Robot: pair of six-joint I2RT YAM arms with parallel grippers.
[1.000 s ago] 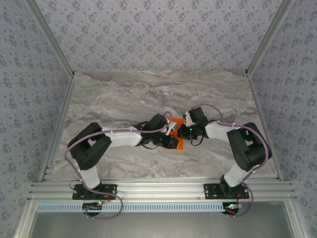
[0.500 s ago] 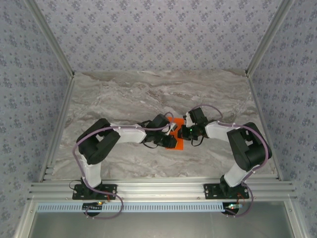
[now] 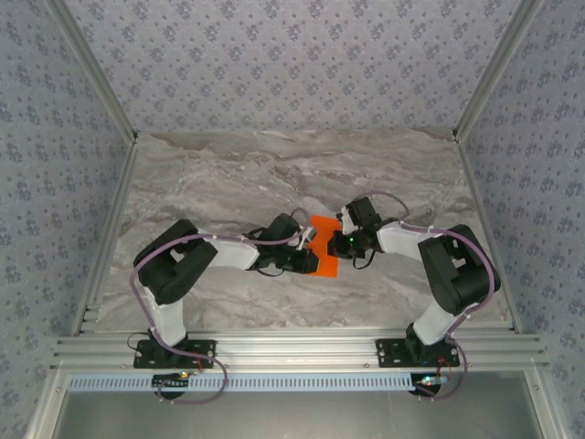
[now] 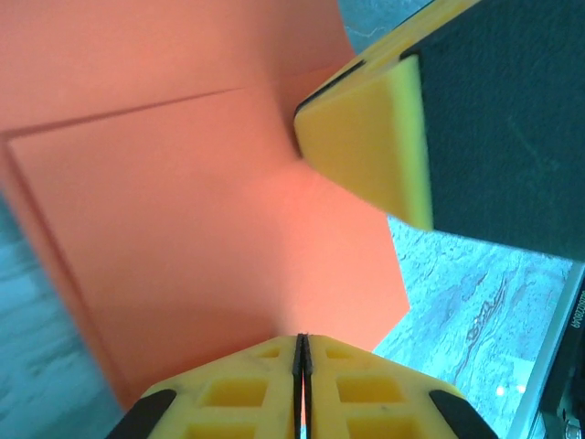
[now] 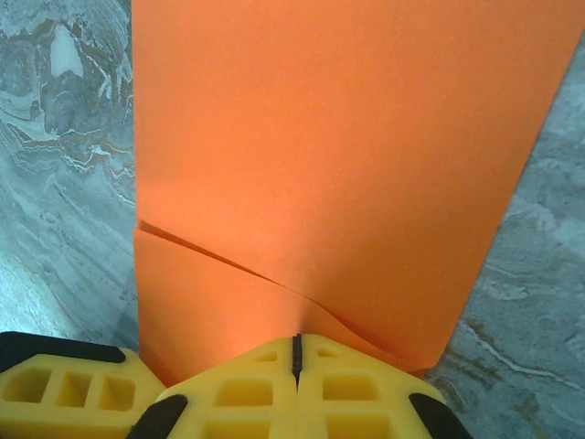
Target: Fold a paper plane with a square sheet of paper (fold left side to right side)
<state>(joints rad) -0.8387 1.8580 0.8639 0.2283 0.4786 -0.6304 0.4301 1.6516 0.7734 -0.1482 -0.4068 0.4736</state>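
The square sheet of paper [image 3: 324,247] is bright orange and lies folded over itself on the marble table, between both arms. In the left wrist view the paper [image 4: 183,229] shows a crease line and a doubled edge. My left gripper [image 4: 303,340] is shut, its tips against the sheet's near edge. My right gripper [image 5: 295,340] is also shut, its tips pressing on the paper [image 5: 320,137] where an upper layer bows slightly over the lower one. From above, the left gripper [image 3: 307,260] meets the sheet from the left and the right gripper [image 3: 341,244] from the right.
The grey marble tabletop [image 3: 228,183] stretches open behind and to both sides of the paper. Aluminium rails [image 3: 110,229] and patterned walls bound it. One yellow finger of the right gripper [image 4: 366,137] stands close above the paper in the left wrist view.
My left arm has drawn back to the left and its gripper has closed further. More orange paper now shows from above. The right arm has stayed in place.
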